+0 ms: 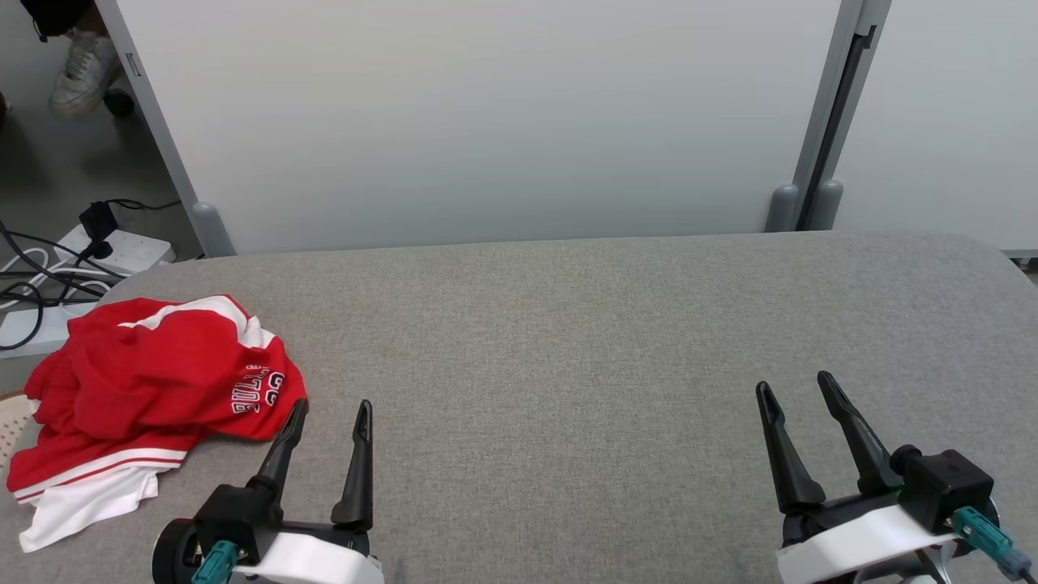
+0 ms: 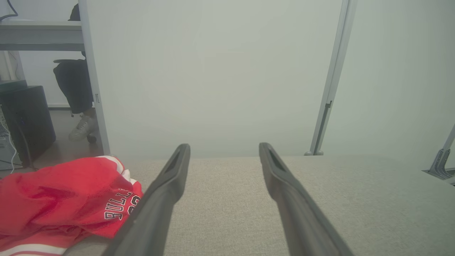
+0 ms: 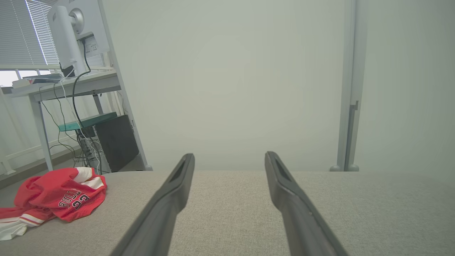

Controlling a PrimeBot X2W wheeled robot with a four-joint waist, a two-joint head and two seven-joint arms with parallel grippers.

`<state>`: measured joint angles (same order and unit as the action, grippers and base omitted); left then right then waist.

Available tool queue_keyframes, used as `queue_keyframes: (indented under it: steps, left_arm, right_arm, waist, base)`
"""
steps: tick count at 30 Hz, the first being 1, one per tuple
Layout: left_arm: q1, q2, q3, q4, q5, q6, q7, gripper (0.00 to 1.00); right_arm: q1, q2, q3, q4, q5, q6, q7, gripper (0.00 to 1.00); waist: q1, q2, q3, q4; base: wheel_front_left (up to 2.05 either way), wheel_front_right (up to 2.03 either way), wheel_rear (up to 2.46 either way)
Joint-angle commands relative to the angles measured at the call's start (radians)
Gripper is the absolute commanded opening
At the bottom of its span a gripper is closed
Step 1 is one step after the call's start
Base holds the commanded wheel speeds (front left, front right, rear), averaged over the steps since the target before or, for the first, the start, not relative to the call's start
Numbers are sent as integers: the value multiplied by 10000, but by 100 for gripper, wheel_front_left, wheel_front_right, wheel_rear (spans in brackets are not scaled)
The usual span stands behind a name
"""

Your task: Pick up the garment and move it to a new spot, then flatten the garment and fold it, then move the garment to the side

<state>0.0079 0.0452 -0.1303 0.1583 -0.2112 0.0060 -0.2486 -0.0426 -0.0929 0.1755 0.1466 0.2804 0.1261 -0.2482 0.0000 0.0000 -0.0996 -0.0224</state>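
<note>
A red garment [image 1: 154, 389] with white trim and black-and-white lettering lies crumpled at the left edge of the grey fabric table [image 1: 584, 349]. It also appears at the lower left in the left wrist view, garment [image 2: 60, 199], and far left in the right wrist view, garment [image 3: 53, 199]. My left gripper [image 1: 332, 407] stands open just right of the garment, its left fingertip close to the cloth's edge, nothing between the fingers. My right gripper [image 1: 796, 384] stands open over bare table at the lower right, far from the garment.
A pale partition wall [image 1: 486, 122] rises behind the table's far edge. On the floor to the left lie a power strip and cables [image 1: 97, 251], and a person's shoe [image 1: 81, 69] shows by a chair wheel. A desk with a monitor [image 3: 71, 39] stands further left.
</note>
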Motion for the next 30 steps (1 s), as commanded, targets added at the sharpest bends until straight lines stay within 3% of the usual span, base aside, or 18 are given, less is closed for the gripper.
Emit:
queue_keyframes:
  steps: [1, 12, 30]
  left_arm:
    - [-500, 51, 270, -221, 50, 91, -132, 100]
    - [-545, 51, 392, -132, 87, 100, -132, 100]
    - [-540, 51, 608, -53, 266, 162, -132, 100]
  right_arm:
    - [-386, -58, 195, -257, -100, 46, -136, 100]
    - [-362, -9, 281, -285, -88, 46, -136, 100]
    - [-253, 232, 224, -417, -39, 46, -136, 100]
  waist:
    - [0, 0, 1, 46]
    - [0, 0, -31, 636]
    - [0, 0, -63, 2439]
  base:
    - [0, 0, 0]
    - [0, 0, 0]
    - [0, 0, 0]
